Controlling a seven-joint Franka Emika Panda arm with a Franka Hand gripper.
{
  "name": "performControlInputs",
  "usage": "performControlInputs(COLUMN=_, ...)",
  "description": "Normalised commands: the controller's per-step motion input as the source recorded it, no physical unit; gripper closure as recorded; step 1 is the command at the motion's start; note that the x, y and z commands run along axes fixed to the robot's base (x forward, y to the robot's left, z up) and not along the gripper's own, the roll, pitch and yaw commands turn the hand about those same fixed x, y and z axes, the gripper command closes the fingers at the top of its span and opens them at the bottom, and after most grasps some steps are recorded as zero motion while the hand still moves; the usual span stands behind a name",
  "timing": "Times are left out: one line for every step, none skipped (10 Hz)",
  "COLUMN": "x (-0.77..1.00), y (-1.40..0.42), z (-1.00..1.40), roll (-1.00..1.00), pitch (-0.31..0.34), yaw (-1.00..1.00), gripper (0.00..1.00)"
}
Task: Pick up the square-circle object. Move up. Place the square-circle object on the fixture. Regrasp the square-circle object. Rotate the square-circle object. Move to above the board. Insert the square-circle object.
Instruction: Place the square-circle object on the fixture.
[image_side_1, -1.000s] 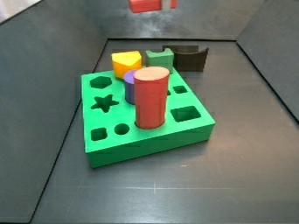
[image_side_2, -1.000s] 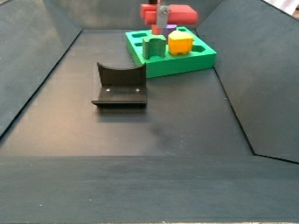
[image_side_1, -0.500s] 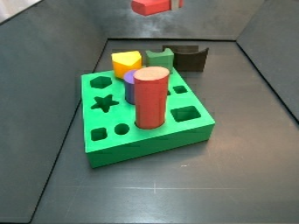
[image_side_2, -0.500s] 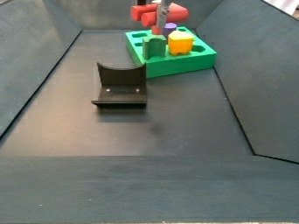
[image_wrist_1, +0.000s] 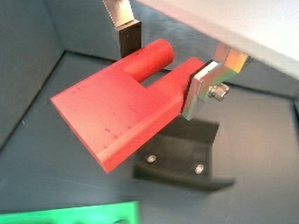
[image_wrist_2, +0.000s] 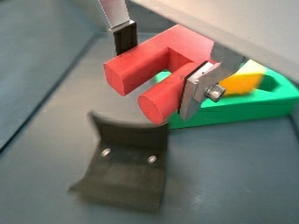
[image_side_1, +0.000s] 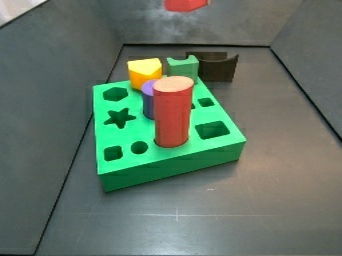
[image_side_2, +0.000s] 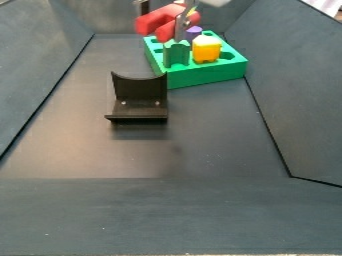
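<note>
1. The gripper (image_wrist_2: 162, 59) is high in the air, its fingers (image_wrist_1: 201, 89) clamped on the red square-circle object (image_wrist_1: 121, 103), above the dark fixture (image_wrist_2: 125, 166).
2. Judged step — carrying the piece to the fixture; lower it straight and level onto the bracket.
3. The green board (image_side_2: 201, 60) sits just beyond the fixture; open floor lies on the near side — room there.

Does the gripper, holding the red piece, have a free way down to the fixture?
Probably yes: the gripper holds the square-circle object above the bare fixture, with nothing between them.
</note>
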Motion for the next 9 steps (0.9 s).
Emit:
performControlInputs(x=0.77, y=0.28, z=0.00, roll=-0.65, pitch=0.197, yaw=1.00, gripper=1.00)
performControlInputs(x=0.67, y=0.10, z=0.00, roll=-0.68, pitch=0.240, yaw=1.00, gripper=1.00)
performControlInputs(x=0.54, y=0.05, z=-0.01, roll=-0.71, pitch=0.310, yaw=1.00, gripper=1.00)
performControlInputs(x=0.44, y=0.05, z=0.00, roll=-0.77, pitch=0.391, yaw=1.00, gripper=1.00)
performControlInputs(x=0.32, y=0.05, z=-0.01, roll=-0.88, pitch=0.546, yaw=1.00, gripper=1.00)
performControlInputs(x=0.24, y=0.04, z=-0.01, roll=-0.86, pitch=0.640, yaw=0.87, gripper=1.00)
performControlInputs(x=0.16, y=0.04, z=0.00, roll=-0.69, pitch=0.639, yaw=0.57, gripper=1.00)
performControlInputs(x=0.10, y=0.04, z=0.00, roll=-0.53, pitch=0.613, yaw=0.31, gripper=1.00)
performControlInputs(x=0.07, y=0.03, z=0.00, roll=-0.32, pitch=0.497, yaw=0.02, gripper=1.00)
